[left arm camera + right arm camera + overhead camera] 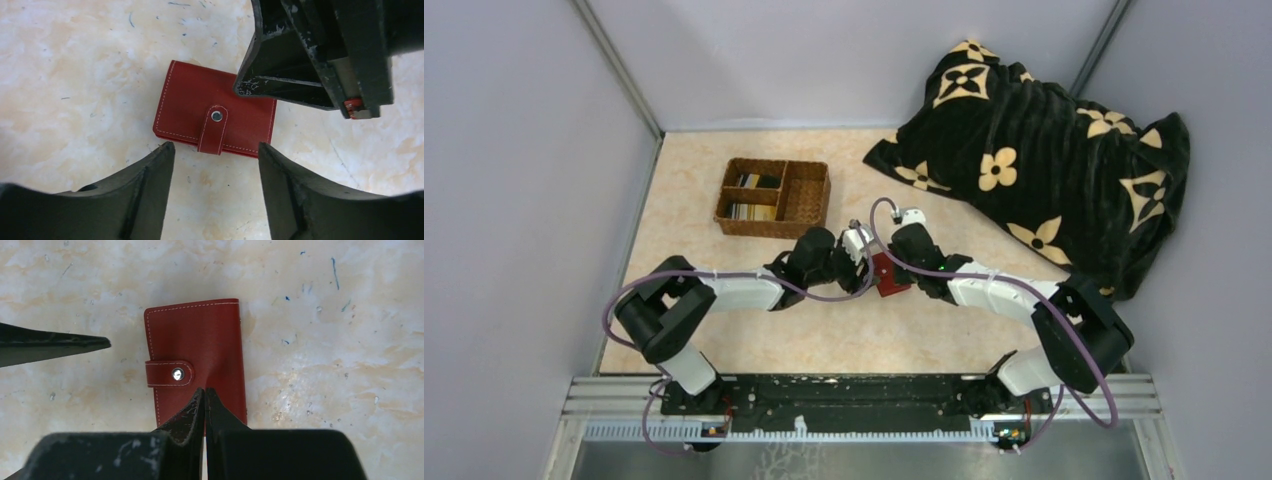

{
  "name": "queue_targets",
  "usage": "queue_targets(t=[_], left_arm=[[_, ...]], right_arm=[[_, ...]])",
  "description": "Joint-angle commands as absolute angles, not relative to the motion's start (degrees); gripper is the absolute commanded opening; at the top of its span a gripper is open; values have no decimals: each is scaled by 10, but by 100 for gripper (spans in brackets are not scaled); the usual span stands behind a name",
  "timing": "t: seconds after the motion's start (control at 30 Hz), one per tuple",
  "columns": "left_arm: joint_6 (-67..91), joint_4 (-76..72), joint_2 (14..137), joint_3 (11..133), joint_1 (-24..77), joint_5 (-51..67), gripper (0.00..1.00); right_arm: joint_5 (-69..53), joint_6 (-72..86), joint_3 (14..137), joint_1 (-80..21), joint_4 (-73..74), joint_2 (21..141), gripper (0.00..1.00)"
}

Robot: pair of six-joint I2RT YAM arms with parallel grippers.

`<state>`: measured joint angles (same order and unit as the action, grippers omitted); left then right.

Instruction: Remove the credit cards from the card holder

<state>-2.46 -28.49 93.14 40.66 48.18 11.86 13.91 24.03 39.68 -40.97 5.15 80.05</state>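
Note:
The red card holder lies flat on the table, folded closed, its snap tab fastened over the edge. My left gripper is open, its fingertips just short of the holder's tab edge, one to each side of the tab. My right gripper is shut with nothing between its fingers, its tips over the holder's cover beside the tab. Several small books or booklets lie in the basket; no credit card shows at the holder.
A brown wicker divided basket stands behind the arms at the left. A black blanket with cream flower patterns is heaped at the back right. Grey walls close in both sides. The two grippers are close together over the holder.

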Motion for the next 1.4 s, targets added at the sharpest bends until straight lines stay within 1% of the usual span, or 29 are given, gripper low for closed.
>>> queue_targets(t=[0.0, 0.07, 0.23, 0.3, 0.47, 0.63, 0.77, 0.9, 0.93, 0.97, 1.0, 1.07, 1.17, 1.2, 1.37], left_arm=[[-43, -333, 954, 423, 478, 177, 64], [-41, -345, 962, 423, 478, 183, 63], [-47, -366, 967, 419, 478, 209, 71], [-55, -363, 974, 424, 478, 218, 73], [-75, -339, 1004, 448, 478, 210, 72], [-79, -335, 1025, 450, 478, 198, 70], [-77, -337, 1040, 457, 478, 175, 69], [-75, -325, 1057, 474, 478, 152, 66], [-74, -323, 1060, 479, 478, 149, 64], [-74, -323, 1064, 481, 478, 145, 59], [-73, -322, 1067, 484, 478, 139, 57], [-72, -317, 1074, 492, 478, 129, 46], [-70, -309, 1083, 503, 478, 122, 32], [-71, -305, 1086, 506, 477, 122, 30], [-76, -295, 1088, 509, 478, 139, 29]], right_arm=[[106, 228, 397, -408, 32, 799, 0], [101, 225, 398, -408, 34, 813, 0], [62, 235, 398, -399, 36, 840, 0], [52, 238, 400, -395, 39, 850, 0], [38, 248, 399, -390, 39, 854, 0], [6, 263, 388, -378, 25, 856, 0], [3, 263, 387, -377, 28, 856, 0], [10, 258, 383, -375, 39, 846, 0], [8, 257, 380, -374, 38, 842, 0], [6, 257, 377, -373, 37, 837, 0], [4, 258, 374, -372, 36, 834, 0], [3, 257, 369, -371, 36, 829, 0], [4, 258, 365, -368, 35, 827, 0], [3, 257, 364, -367, 35, 826, 0], [1, 258, 362, -363, 33, 823, 0]])
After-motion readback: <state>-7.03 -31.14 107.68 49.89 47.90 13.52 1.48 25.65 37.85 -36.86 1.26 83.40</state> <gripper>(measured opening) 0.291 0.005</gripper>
